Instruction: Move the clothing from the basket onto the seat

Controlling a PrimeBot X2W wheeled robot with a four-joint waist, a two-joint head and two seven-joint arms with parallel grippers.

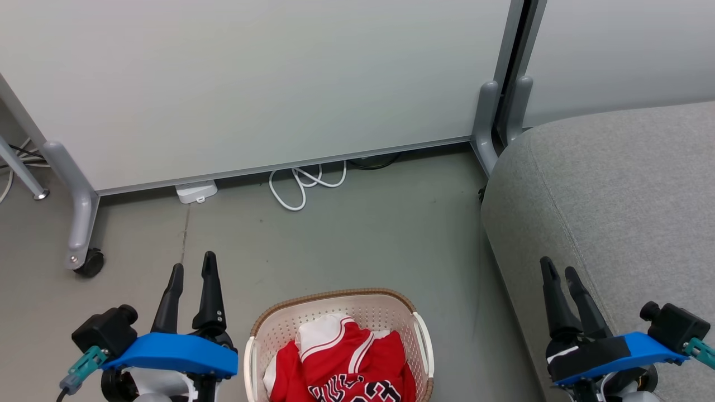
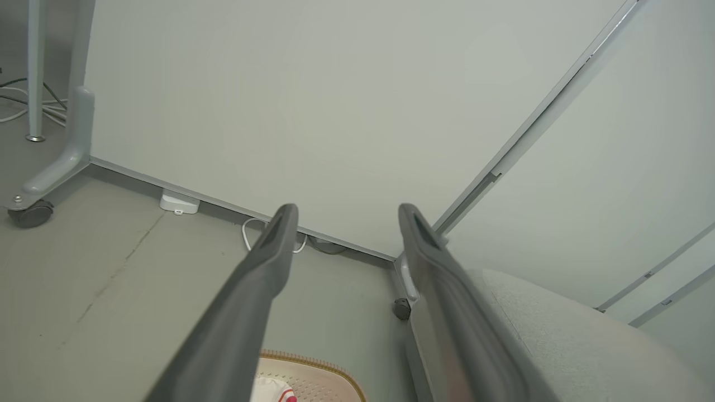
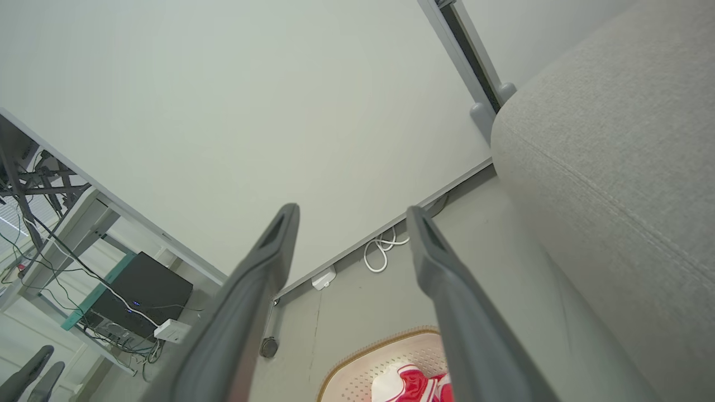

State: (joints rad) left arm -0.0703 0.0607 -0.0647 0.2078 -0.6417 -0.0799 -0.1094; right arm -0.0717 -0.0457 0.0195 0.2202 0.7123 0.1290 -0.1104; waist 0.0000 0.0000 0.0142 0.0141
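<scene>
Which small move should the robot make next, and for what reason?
Probably bring the right gripper down and leftward to the red jersey in the basket. It and the left gripper are open and empty, the jersey lies in the basket, and the right gripper is the one beside the sofa seat.

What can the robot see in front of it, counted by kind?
grippers: 2, the left gripper and the right gripper, both open
basket: 1
heap of red clothing in the basket: 1, pieces cannot be told apart
sofa seat: 1
white cable: 1
white plug box: 1
Total: 7
</scene>
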